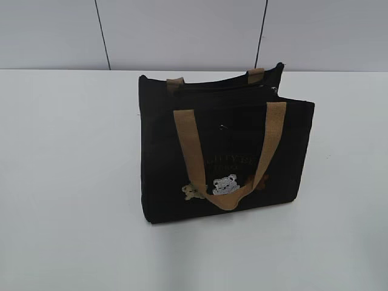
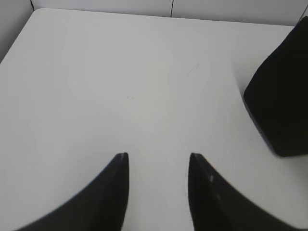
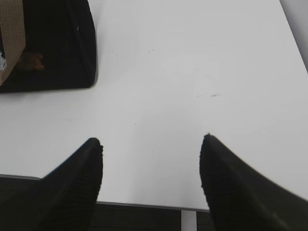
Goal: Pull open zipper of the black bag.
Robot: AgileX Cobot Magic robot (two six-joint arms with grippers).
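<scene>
The black bag [image 1: 224, 151] stands upright mid-table, its near tan handle hanging down the front over small bear patches. The zipper [image 1: 225, 89] runs as a thin dark line along the top, with a small silver glint at its right end [image 1: 274, 90]. Neither gripper shows in the exterior view. My left gripper [image 2: 159, 155] is open over bare table, with a corner of the black bag [image 2: 284, 96] off to its right. My right gripper [image 3: 151, 138] is open wider above the table's front edge, and the black bag [image 3: 57, 48] lies far to its upper left.
The white table [image 1: 60, 182] carries only the bag. A grey panelled wall [image 1: 182, 30] rises behind it. In the right wrist view the table's front edge [image 3: 144, 204] runs just under the fingers, with dark space below.
</scene>
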